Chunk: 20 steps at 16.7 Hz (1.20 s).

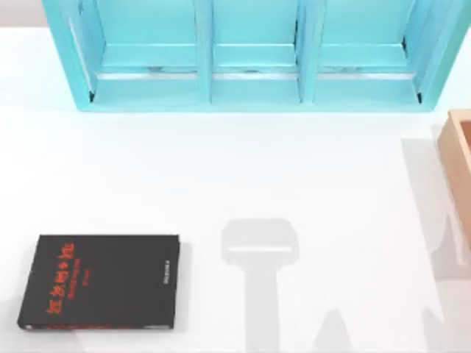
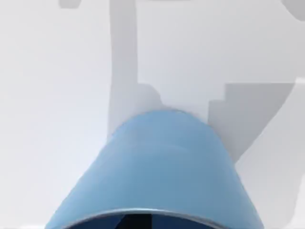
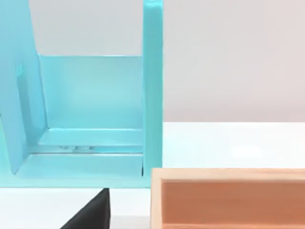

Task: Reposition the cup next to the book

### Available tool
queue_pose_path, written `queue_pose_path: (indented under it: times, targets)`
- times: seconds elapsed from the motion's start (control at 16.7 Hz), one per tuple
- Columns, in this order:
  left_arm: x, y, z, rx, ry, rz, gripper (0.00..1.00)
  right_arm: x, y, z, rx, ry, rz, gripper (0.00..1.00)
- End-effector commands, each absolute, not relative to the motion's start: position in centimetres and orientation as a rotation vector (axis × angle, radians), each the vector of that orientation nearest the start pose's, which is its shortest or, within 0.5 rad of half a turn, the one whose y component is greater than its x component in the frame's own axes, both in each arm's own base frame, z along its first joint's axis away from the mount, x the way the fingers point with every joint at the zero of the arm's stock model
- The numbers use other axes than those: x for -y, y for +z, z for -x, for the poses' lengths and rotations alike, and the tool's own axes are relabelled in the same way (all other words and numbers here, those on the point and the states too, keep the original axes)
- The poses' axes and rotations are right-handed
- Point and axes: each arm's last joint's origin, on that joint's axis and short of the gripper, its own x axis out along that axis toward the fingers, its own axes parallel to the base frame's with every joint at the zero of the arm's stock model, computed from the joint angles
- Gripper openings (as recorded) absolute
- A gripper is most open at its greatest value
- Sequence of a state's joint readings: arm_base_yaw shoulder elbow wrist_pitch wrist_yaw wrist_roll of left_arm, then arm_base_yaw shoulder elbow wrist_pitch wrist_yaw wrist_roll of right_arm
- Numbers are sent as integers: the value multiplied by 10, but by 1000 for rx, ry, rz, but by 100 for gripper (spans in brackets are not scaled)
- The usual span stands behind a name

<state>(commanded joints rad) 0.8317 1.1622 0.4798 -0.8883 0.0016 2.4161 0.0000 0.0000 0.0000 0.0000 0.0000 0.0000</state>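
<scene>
Likely a light, stiff, slick cup (image 2: 157,171), best gripped at its side wall; left jaws' state can't be told. Book (image 1: 99,282) lies at 7 o'clock on the table (image 1: 294,169).

A smooth, matt white surface is presented by the table (image 1: 221,169). The book (image 1: 99,282) at the near left is bound in a matt black cover printed with red lettering, while the shelf unit (image 1: 250,55) along the far edge is finished in smooth turquoise paint with a faint sheen, pale strips being seen along its ledges. A plain, matt, wood-like tan finish is shown by the box (image 3: 228,198) at the right, and the cup (image 2: 157,167) is seen as smooth, satin light-blue material.
</scene>
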Motion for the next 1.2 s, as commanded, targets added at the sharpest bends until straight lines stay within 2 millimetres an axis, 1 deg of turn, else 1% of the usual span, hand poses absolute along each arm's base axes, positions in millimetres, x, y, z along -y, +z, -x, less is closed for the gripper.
queue_pose_path:
  times: [0.42,0.48,1.02,1.2]
  targets:
    - [-110,135,-100,-1199,-1224,-1224,2,1,160,-106,0,0,0,100]
    - [-110,135,-100,-1199,-1224,-1224,0,1,160,-106,0,0,0,100]
    - [-110,136,-101,-1198,-1223,-1226,0,1,160,-106,0,0,0,100]
    - [-111,148,-101,-1198,-1225,-1227,0,1,160,-106,0,0,0,100]
